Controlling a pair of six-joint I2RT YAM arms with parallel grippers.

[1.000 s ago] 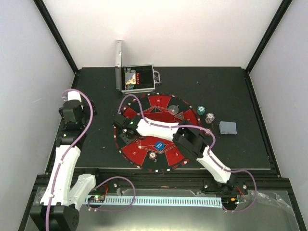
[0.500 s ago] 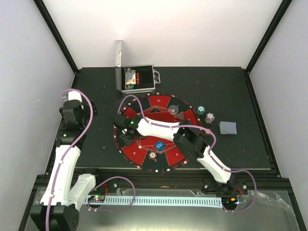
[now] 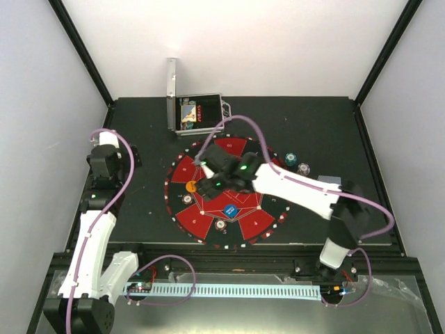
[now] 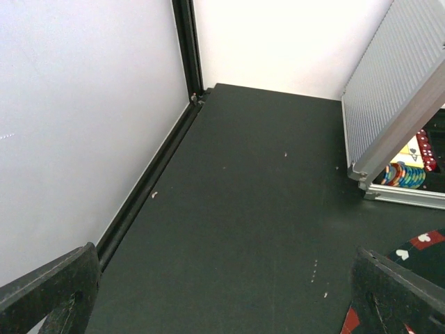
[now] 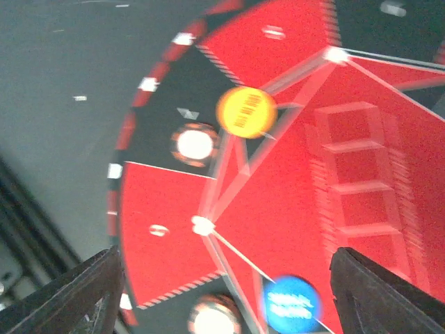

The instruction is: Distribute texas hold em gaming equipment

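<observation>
1. clearly apart and empty in its wrist view, the right claw (image 5: pixel 222 271) is hard to make out overhead; orange disc (image 5: pixel 246 112) lies on the mat (image 5: pixel 375 174).
2. left claw (image 4: pixel 222 292) apart, only fingertips showing.
3. blue disc (image 5: pixel 292 304) wholly in view.

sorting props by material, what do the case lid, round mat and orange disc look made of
The case lid: likely aluminium, matte silver, with fine ribbing and a brighter metal edge frame.
The round mat: probably printed felt or thin rubber; lies flat, no gloss, though the view is blurred.
The orange disc: likely plastic, smooth, evenly coloured, dark print on top.
</observation>
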